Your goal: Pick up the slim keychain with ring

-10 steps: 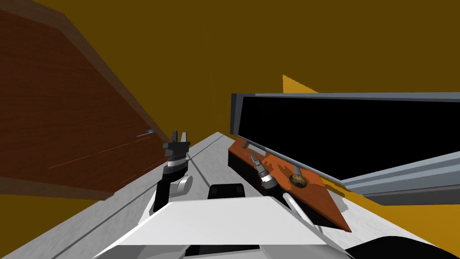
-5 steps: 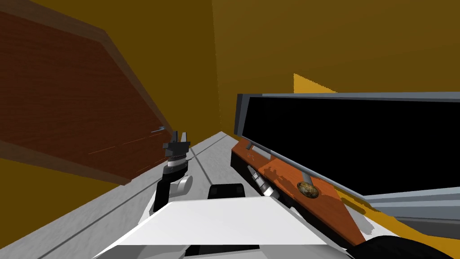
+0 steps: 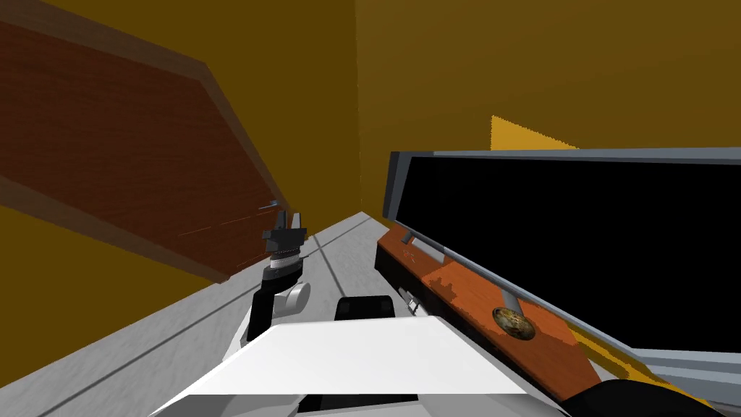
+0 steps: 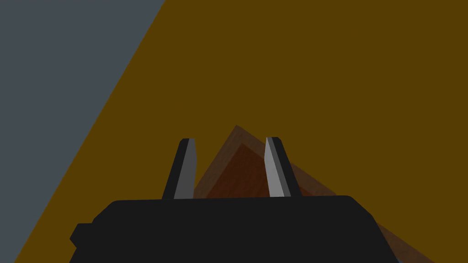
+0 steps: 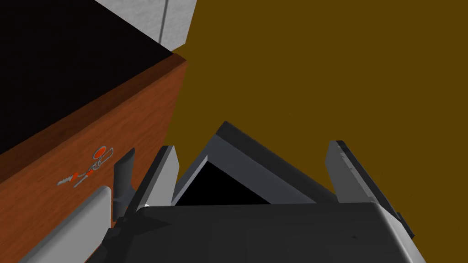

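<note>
Your right gripper [image 5: 251, 147] stands wide open, empty and touching nothing. The one slim keychain [image 5: 89, 170], with a single ring [image 5: 101, 154] at one end, lies flat on the orange-brown wooden top [image 5: 137, 118]. It is near one finger but apart from it. One grey-framed black screen [image 3: 572, 239] stands on that top, along with one round gold object [image 3: 514, 323]. Your left gripper [image 3: 288, 218], up beside the brown door [image 3: 108, 159], has its fingers apart and empty.
</note>
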Motion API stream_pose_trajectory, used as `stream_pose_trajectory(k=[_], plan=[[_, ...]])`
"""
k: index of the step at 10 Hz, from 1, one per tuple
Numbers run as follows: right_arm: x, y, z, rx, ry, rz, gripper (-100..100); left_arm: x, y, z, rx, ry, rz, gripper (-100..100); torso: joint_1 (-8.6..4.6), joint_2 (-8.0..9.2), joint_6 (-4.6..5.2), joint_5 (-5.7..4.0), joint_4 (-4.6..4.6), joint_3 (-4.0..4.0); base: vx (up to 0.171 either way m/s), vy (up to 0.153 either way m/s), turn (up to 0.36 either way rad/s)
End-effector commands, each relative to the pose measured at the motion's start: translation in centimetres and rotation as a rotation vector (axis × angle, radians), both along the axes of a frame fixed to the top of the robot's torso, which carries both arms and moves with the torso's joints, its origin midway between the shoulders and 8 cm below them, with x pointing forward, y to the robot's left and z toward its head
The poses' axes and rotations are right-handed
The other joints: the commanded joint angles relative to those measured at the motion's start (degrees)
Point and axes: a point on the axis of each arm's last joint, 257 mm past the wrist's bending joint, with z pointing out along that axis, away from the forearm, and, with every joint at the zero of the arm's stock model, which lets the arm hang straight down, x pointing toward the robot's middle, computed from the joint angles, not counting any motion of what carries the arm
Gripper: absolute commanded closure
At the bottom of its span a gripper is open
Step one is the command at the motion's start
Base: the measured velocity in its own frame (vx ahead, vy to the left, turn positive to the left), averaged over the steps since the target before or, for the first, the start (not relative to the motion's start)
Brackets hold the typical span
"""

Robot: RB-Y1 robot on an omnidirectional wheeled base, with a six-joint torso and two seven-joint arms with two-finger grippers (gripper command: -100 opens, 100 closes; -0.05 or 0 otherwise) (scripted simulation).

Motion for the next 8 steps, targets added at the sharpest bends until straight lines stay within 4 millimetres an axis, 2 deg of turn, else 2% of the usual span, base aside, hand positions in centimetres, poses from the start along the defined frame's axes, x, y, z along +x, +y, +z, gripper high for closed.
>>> stream_pose_trajectory(k=[1,3,4,5,7,8], plan=[[-1.2,-0.3,-0.9,-0.024,0.041,0.014,-100,0.0,0.0,0.0,0.0,0.0,0.0,0,0.0,0.0,0.0,0.0,0.0,0.0,0.017,0.0,0.115],[-7.0,-1.4,-5.8,-0.113,0.19,0.076,-100,0.0,0.0,0.0,0.0,0.0,0.0,0,0.0,-0.01,0.0,0.01,0.0,-0.01,0.031,-0.001,0.283],[-7.1,-1.5,-5.8,-0.117,0.191,0.079,-100,0.0,0.0,0.0,0.0,0.0,0.0,0,-0.03,-0.07,-0.01,0.0,-0.01,-0.04,0.035,-0.01,0.123],[-10.0,-2.3,-7.8,-0.164,0.261,0.114,-100,0.0,0.0,0.0,0.0,0.0,0.0,0,-0.03,-0.07,0.03,0.0,-0.01,-0.04,0.038,-0.006,0.214],[-15.5,-4.1,-11.0,-0.258,0.377,0.189,-100,0.0,0.0,0.0,0.0,0.0,0.0,0,-0.06,-0.17,-0.02,0.0,-0.03,-0.1,0.079,-0.02,0.39],[-15.8,-4.4,-11.2,-0.262,0.384,0.187,-100,0.0,0.0,0.0,0.0,0.0,0.0,0,-0.12,-0.27,-0.02,-0.01,-0.05,-0.15,0.058,-0.032,0.137]])
